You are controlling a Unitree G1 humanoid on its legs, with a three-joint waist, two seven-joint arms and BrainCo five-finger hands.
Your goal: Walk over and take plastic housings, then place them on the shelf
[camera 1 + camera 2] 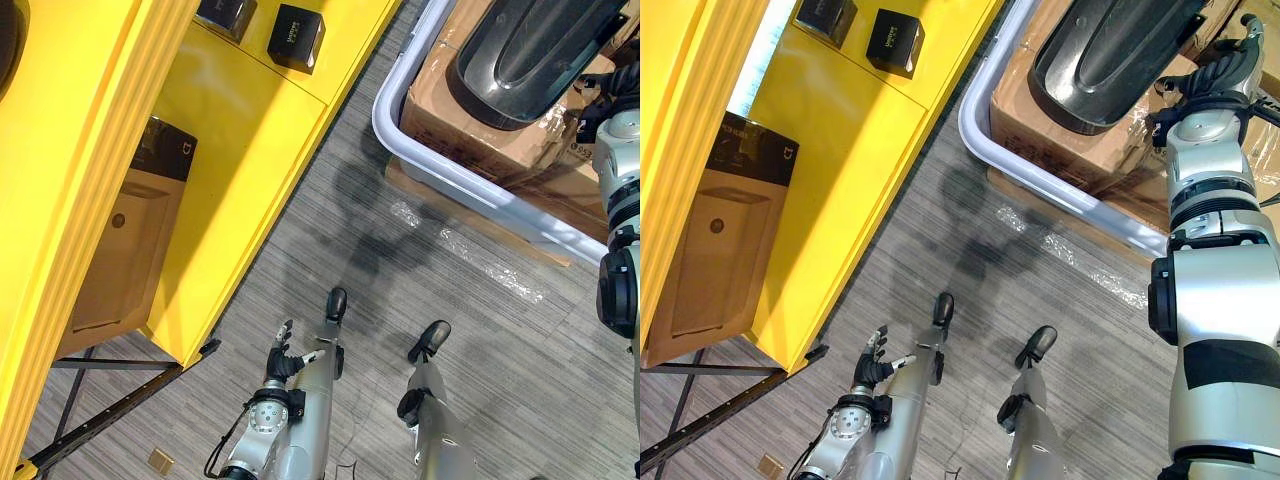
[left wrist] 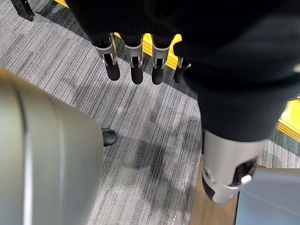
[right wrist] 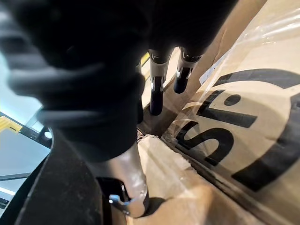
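Right eye view, one housing (image 1: 1110, 55), one shelf (image 1: 860, 130)

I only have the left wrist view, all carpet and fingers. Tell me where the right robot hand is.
Observer: The right robot hand is raised beside the dark plastic housing.
Operator: Say what it holds.
Observer: Nothing. Its fingers are straight, above the cardboard boxes that the housing lies on.
Operator: Now give me the shelf.
Observer: The yellow shelf is on the robot's left, with a black box on it.
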